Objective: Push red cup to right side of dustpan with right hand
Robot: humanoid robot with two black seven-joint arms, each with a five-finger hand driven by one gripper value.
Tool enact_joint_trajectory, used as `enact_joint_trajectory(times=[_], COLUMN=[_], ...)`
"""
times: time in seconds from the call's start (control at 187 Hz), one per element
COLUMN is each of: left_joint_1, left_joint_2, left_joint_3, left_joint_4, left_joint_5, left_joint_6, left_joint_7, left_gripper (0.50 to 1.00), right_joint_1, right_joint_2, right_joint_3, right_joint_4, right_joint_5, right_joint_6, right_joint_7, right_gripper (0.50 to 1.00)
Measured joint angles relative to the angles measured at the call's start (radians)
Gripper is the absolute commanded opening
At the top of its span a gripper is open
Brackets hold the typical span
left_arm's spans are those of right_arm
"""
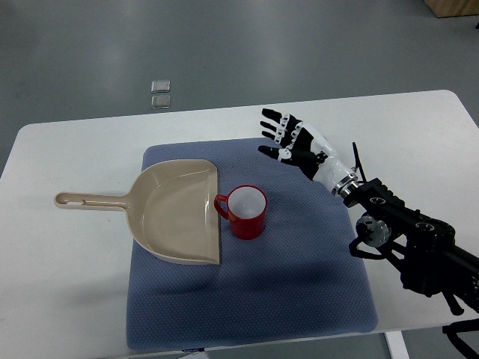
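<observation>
Table (67, 149) is sitting white on grey floor (224, 45); I'm seeing my right hand (288, 142) hovering spread beyond the red cup (245, 212).

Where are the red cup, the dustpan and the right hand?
red cup (248, 224): top view, outer wall.
dustpan (176, 213): top view, inside of the pan.
right hand (288, 140): top view, palm.

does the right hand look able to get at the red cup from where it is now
Probably yes. The right hand hangs open above the blue mat, up and to the right of the red cup, and only bare mat lies between them. The dustpan sits on the cup's far side, out of the way.
</observation>
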Motion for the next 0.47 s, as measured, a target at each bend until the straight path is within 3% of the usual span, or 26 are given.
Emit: enact_joint_trajectory(times=[0.069, 0.144, 0.342, 0.475], left_joint_1=[0.000, 0.000, 0.000, 0.000], left_joint_2=[0.000, 0.000, 0.000, 0.000], left_joint_3=[0.001, 0.001, 0.001, 0.001], left_joint_4=[0.000, 0.000, -0.001, -0.001], left_joint_5=[0.001, 0.001, 0.001, 0.001], left_joint_6=[0.000, 0.000, 0.000, 0.000], left_joint_7=[0.001, 0.002, 0.002, 0.000], left_gripper=[1.000, 1.000, 1.000, 1.000], right_joint_1=[0.027, 0.042, 0.040, 0.034], right_joint_2=[-0.015, -0.037, -0.060, -0.064], right_joint_3=[0.026, 0.032, 0.047, 0.050], right_joint_4=[-0.017, -0.029, -0.037, -0.038], right_joint_5=[0.190, 0.329, 0.408, 0.410], right_joint_6=[-0.029, -0.024, 0.103, 0.133], right_joint_7=[-0.082, -0.121, -0.131, -0.115], right_gripper=[0.934, 0.934, 0.934, 0.934])
